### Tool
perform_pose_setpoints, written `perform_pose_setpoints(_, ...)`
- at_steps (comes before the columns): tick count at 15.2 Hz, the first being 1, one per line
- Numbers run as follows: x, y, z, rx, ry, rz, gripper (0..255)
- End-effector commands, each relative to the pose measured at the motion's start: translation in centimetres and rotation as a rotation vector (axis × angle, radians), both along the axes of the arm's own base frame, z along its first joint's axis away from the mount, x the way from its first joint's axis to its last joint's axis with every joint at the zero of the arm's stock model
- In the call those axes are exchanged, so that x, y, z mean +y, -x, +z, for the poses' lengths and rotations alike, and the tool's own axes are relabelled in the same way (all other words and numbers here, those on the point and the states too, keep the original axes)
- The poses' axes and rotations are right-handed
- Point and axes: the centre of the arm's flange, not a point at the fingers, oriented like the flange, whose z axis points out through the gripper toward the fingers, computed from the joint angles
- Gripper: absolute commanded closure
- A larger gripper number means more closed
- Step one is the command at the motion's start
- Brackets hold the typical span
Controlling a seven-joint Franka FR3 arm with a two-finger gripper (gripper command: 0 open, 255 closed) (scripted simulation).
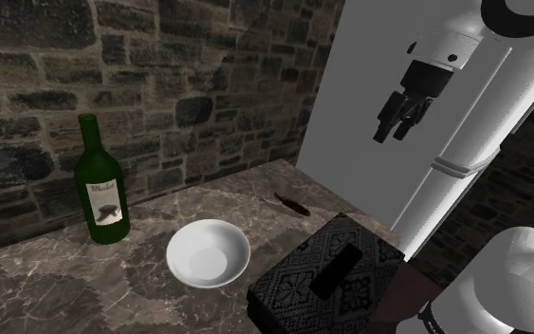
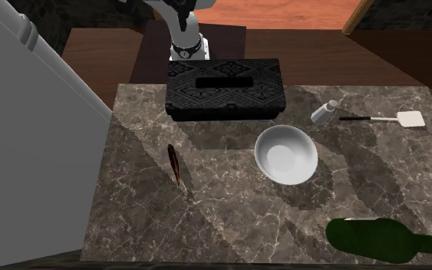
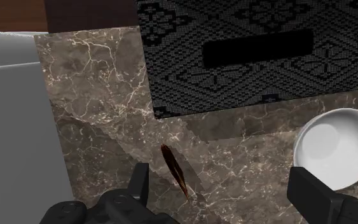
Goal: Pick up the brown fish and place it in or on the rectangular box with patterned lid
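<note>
You're probably in a home kitchen: marble counter (image 2: 222, 222) against a stone wall (image 1: 160, 76), with wine bottle (image 1: 101, 185), bowl (image 2: 285, 154) and spatula (image 2: 394, 119).

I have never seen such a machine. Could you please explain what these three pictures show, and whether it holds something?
This is a white robot arm with a black two-finger gripper, beside a marble counter. One picture looks from beside the arm, one looks down on the counter from across it, and one comes from a camera on the hand. On the counter are a thin brown fish, a black box with a patterned lid, a white bowl, a green bottle, a small shaker and a spatula. The gripper hangs open above the fish and holds nothing.
</note>
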Motion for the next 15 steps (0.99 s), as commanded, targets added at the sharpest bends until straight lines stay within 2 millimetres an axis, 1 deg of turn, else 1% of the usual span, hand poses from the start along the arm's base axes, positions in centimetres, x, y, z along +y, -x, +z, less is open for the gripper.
perform_pose_setpoints(1,0.0,0.0,0.0,0.0,0.0,0.0,0)
perform_pose_setpoints(8,-0.6,-5.6,-7.6,0.02,0.014,0.111,0)
perform_pose_setpoints(15,-0.7,-11.0,-15.3,0.041,0.027,0.222,0)
